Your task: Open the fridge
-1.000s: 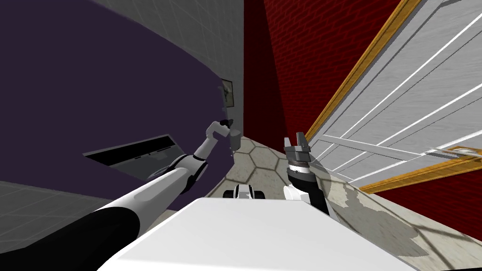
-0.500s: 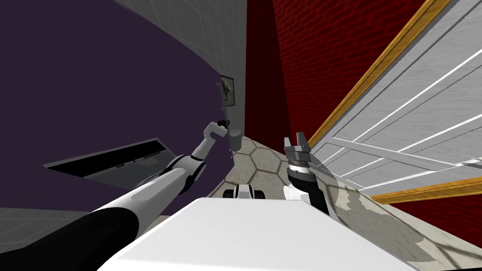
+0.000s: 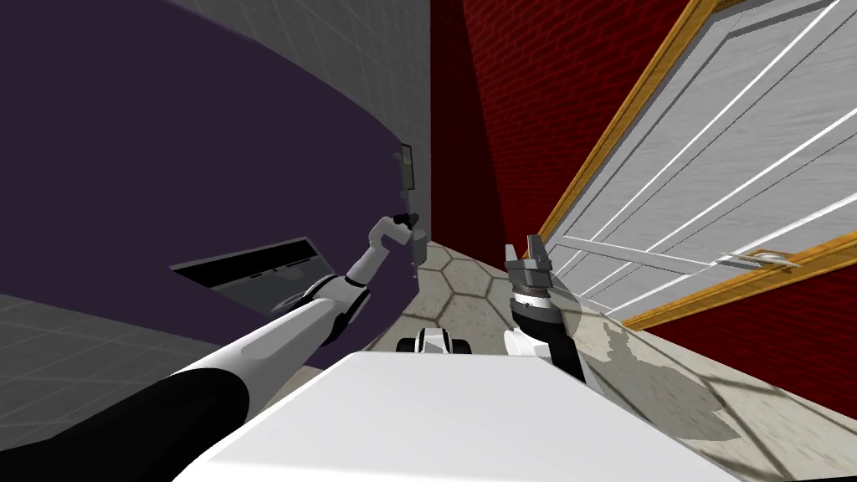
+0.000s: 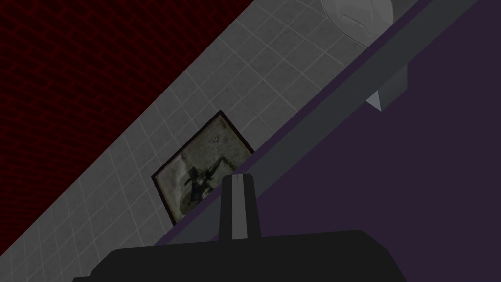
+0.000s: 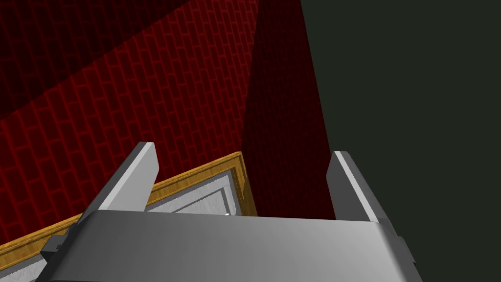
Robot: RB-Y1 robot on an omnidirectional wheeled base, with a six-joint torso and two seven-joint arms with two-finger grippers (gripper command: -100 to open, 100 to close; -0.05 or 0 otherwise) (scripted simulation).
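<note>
**Asker:** Where is the fridge, and what does it look like?

**Describer:** The fridge [image 3: 167, 167] is a tall, dark purple face on the robot's left in the head view; a dark oblong panel [image 3: 243, 268] with a grey edge is set low in that face, beside the left forearm; a long grey handle [image 4: 352, 98] runs along the fridge's far edge, held off the purple by a small grey bracket [image 4: 389, 88].

**Asker:** What is the left arm doing?

**Describer:** It is stretched forward along the purple face; the left gripper [image 3: 407, 222] sits at the fridge's far edge, right at the handle; in the left wrist view its two fingers [image 4: 236, 205] stand pressed together as one narrow blade, with nothing between them, in front of the grey bar; I cannot tell whether they touch the bar.

**Asker:** And the right arm?

**Describer:** The right gripper [image 3: 527, 249] is held upright near the middle, well apart from the fridge; its fingers [image 5: 132, 181] stand wide apart and hold nothing.

**Asker:** What else is around?

**Describer:** Past the handle is a grey tiled wall [image 4: 244, 73] with a small framed picture [image 4: 200, 171]; a dark red brick wall [image 3: 536, 84] meets it at the corner; on the robot's right is a white panelled door [image 3: 711, 167] in a wooden frame; the floor [image 3: 469, 284] is pale hexagonal tiles.
</note>
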